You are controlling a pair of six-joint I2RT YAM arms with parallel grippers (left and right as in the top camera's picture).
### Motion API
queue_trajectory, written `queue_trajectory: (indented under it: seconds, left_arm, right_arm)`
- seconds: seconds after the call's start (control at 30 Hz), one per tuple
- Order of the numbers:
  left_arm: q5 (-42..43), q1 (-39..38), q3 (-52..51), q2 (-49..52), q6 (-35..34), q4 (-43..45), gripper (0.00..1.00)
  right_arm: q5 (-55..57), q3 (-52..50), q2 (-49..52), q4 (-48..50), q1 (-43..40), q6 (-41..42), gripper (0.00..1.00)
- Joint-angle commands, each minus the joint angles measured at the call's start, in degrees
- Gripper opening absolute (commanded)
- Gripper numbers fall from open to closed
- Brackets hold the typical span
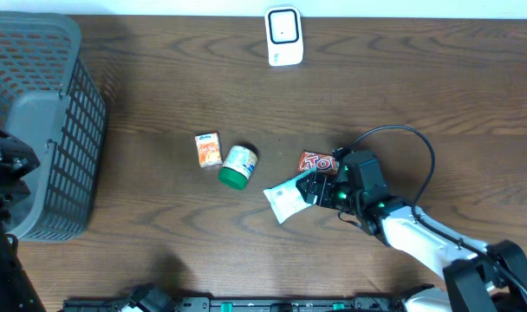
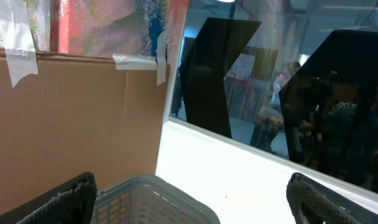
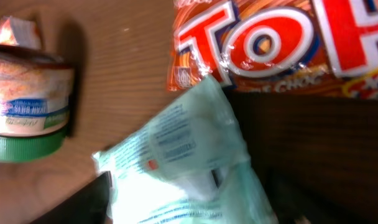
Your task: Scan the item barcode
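A pale green and white packet (image 1: 286,199) lies on the wooden table, its printed barcode (image 3: 176,148) facing up in the right wrist view. My right gripper (image 1: 312,191) straddles the packet's (image 3: 176,168) right end. Its left finger (image 3: 92,202) touches the packet's edge, while the right finger is lost in shadow and blur, so the grip is unclear. The white scanner (image 1: 283,35) stands at the table's far edge. My left gripper (image 2: 189,208) is open and empty, raised over the grey basket (image 2: 152,199) at the left.
A red and orange chocolate bag (image 1: 316,161) lies just behind the packet. A green-lidded jar (image 1: 237,166) and a small orange box (image 1: 209,149) lie to the left. The grey mesh basket (image 1: 47,130) fills the table's left end.
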Motion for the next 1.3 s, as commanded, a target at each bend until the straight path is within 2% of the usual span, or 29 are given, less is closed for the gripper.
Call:
queue_trajectory:
  seconds: [0.0, 0.03, 0.07, 0.2, 0.3, 0.47, 0.6, 0.73, 0.93, 0.97, 1.03, 1.07, 1.17, 1.27]
  left_arm:
    - [-0.7, 0.1, -0.2, -0.2, -0.5, 0.1, 0.98]
    - [-0.7, 0.1, -0.2, -0.2, -0.5, 0.1, 0.98]
    - [-0.7, 0.1, -0.2, -0.2, -0.5, 0.1, 0.98]
    - [-0.7, 0.1, -0.2, -0.2, -0.5, 0.1, 0.98]
    - [-0.7, 0.1, -0.2, -0.2, -0.5, 0.1, 0.98]
    - [-0.7, 0.1, -0.2, -0.2, -0.5, 0.1, 0.98]
    - [-0.7, 0.1, -0.2, -0.2, -0.5, -0.1, 0.98]
    - [-0.7, 0.1, -0.2, -0.2, -0.5, -0.9, 0.98]
    - [-0.7, 0.1, -0.2, -0.2, -0.5, -1.2, 0.98]
    - [-0.7, 0.1, -0.2, -0.2, -0.5, -1.2, 0.98]
    - [-0.7, 0.1, -0.2, -0.2, -0.5, -1.2, 0.98]
    - [-0.7, 0.1, -0.2, -0.2, -0.5, -1.2, 0.98]
    - [-0.7, 0.1, -0.2, -0.2, -1.6, -1.6, 0.98]
    - [-0.7, 0.1, -0.2, -0.2, -6.9, -4.2, 0.98]
  right_arm:
    - [5.7, -6.9, 11.0, -5.7, 2.0, 1.0, 0.37]
    - [5.7, -6.9, 11.5, -5.6, 2.0, 1.0, 0.16]
    - [5.7, -6.9, 11.7, -5.6, 2.0, 1.0, 0.01]
    - [5.5, -6.9, 11.3, -3.0, 2.0, -0.9, 0.01]
    - [1.3, -6.5, 8.8, -0.2, 1.5, -2.9, 0.01]
    - [-3.1, -6.1, -2.1, -3.6, -1.2, -4.0, 0.01]
    - [-7.0, -6.1, -15.0, -7.7, -5.4, -7.6, 0.01]
    - [-5.6, -6.1, -25.7, -9.7, -9.0, -8.8, 0.01]
    - [-3.4, -6.1, -31.2, -12.4, -13.0, -8.5, 0.01]
    - [-3.6, -6.1, -31.2, -13.0, -13.0, -8.3, 0.12]
    - [-4.0, -6.1, -31.0, -15.2, -13.0, -8.4, 0.89]
    - [-3.9, -6.1, -31.0, -16.3, -13.0, -8.4, 0.99]
    - [-3.2, -6.1, -29.7, -22.5, -13.0, -10.1, 0.99]
    - [-3.5, -6.1, -26.1, -25.3, -13.0, -11.4, 0.99]
